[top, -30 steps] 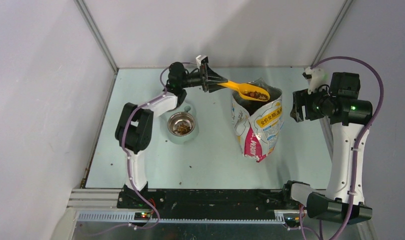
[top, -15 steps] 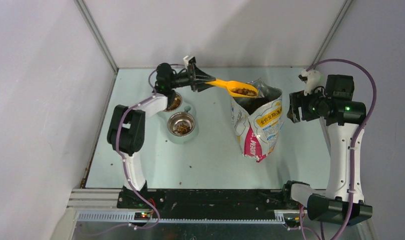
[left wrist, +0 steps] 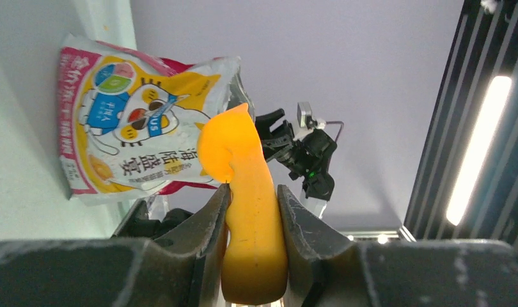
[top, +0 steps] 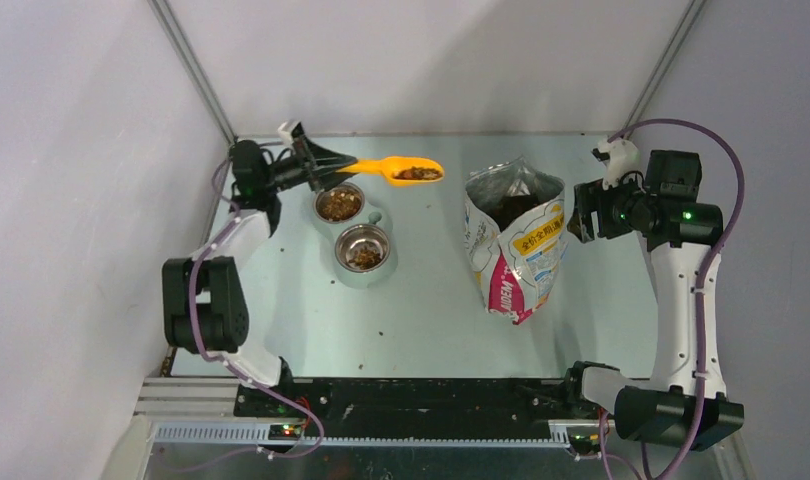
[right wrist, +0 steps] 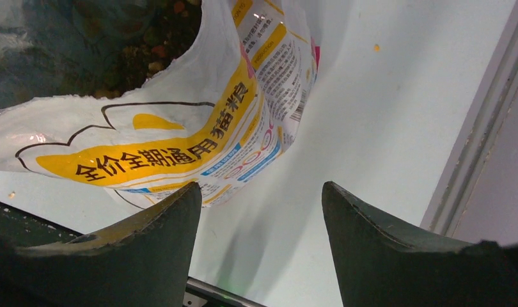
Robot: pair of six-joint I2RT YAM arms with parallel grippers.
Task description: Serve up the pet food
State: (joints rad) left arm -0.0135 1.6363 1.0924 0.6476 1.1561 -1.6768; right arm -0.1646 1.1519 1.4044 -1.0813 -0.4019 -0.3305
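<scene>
Pinching the handle of the orange scoop between the fingers of the left gripper, up near the 11 o'clock corner of the table. Holding it out level, cup end aimed toward 3 o'clock, with a small load of pet food riding in the cup. Hovering at the 2 o'clock side of the far bowl in the overhead view. Spotting more of the brown pellets down in that bowl, and more again in the near bowl just beside it at 5 o'clock. Checking the left wrist view: clamped snug on both flanks of the handle, nothing but orange between the jaws. Moving over to 3 o'clock from the bowls: standing upright with its mouth gaping, a printed bag, dark pellets visible deep inside. Parked at the bag's 3 o'clock, near its top edge but apart from it, the right gripper, spread wide and gripping nothing. Looking through the right wrist view: only bare table and the bag's printed side in the gap.
</scene>
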